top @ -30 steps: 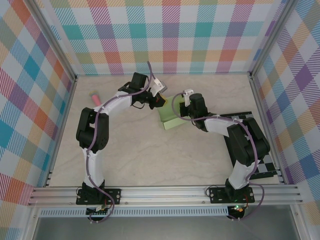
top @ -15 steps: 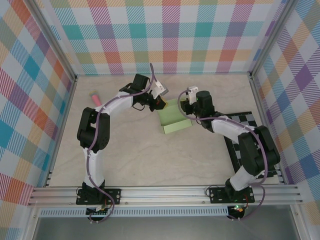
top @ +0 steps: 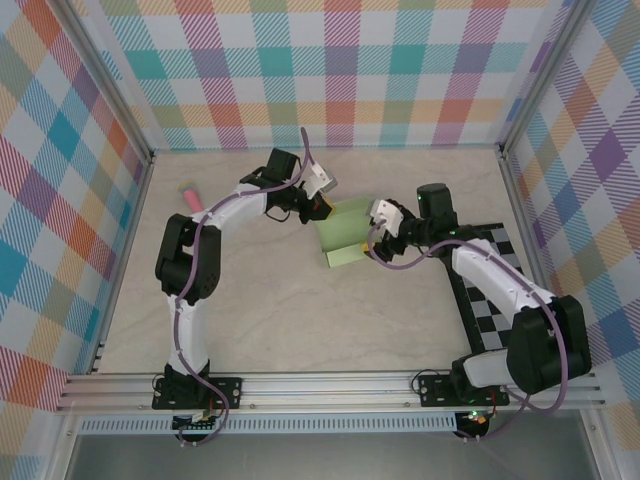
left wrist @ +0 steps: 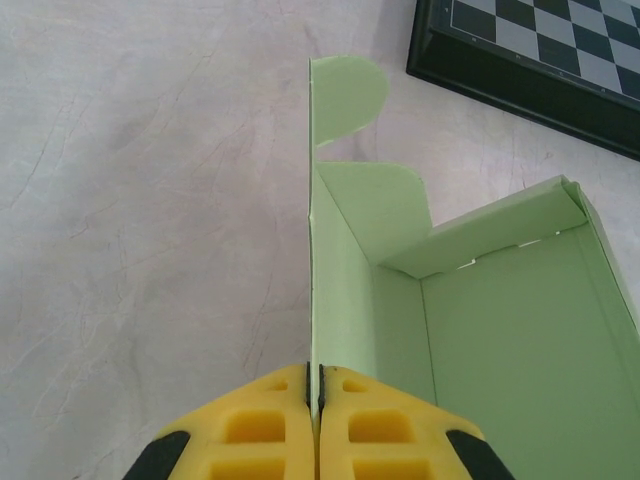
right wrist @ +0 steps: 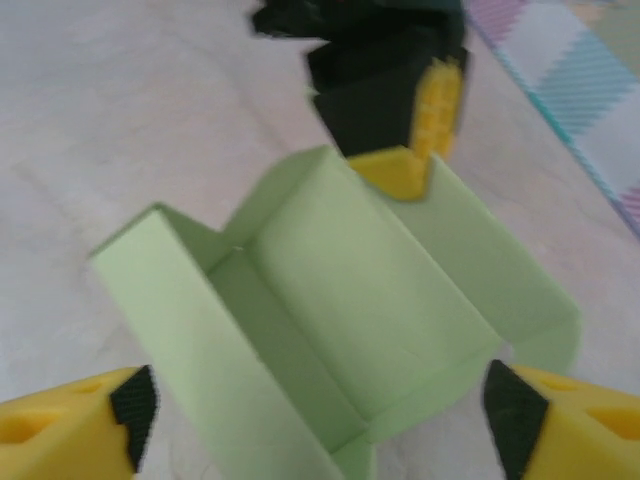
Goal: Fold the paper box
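Card this thin looks light and floppy, easy to crease wrong — I'd take it by a wall edge or flap, not squeeze the body. The half-formed paper box [top: 345, 238] sits in the middle of the table [top: 250, 310], walls partly up. The left gripper [left wrist: 313, 385], arm stretched out and bent inward, is pinched on one upright wall. The right gripper [right wrist: 318, 412] hovers at the box's right side — jaws wide, holding nothing.

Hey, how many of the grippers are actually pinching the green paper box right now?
1. The left gripper is shut on one upright wall of the paper box, at its far-left corner. The right gripper stands open at the box's right side, not pinching it.
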`<state>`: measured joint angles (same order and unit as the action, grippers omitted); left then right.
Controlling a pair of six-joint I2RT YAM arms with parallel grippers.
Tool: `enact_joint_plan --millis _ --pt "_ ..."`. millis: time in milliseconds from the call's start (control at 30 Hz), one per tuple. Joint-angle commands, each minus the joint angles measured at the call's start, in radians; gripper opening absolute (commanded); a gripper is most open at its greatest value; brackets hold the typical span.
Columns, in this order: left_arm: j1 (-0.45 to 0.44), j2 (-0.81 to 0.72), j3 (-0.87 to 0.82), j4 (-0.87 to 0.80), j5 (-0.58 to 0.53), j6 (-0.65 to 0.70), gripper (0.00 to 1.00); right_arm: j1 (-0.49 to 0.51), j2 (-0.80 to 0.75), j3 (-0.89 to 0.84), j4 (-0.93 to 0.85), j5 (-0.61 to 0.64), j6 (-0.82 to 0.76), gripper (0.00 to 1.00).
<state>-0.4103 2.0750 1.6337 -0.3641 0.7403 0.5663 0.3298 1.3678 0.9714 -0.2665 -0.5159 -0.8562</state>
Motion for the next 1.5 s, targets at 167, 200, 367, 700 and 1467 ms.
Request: enact_joint_plan --millis 167,200,367,700,1467 --pt "-0.007 0.021 0.022 -0.006 0.025 0.007 0.00 0.069 0.065 0.057 -0.265 0.004 -0.409 1.00" --pt "-0.007 0.020 0.020 -0.004 0.025 0.007 0.00 0.089 0.065 0.031 -0.207 0.063 -0.417 1.00" --pt "-0.006 0.019 0.018 0.001 0.036 -0.011 0.00 0.167 0.091 -0.019 -0.002 0.251 -0.446 1.00" --pt "-0.008 0.009 0.002 0.027 0.067 -0.056 0.00 0.181 0.173 -0.014 0.173 0.330 -0.425 1.00" --pt "-0.004 -0.081 -0.052 -0.015 0.198 -0.120 0.10 0.138 0.322 0.129 0.222 0.252 -0.198 1.00"
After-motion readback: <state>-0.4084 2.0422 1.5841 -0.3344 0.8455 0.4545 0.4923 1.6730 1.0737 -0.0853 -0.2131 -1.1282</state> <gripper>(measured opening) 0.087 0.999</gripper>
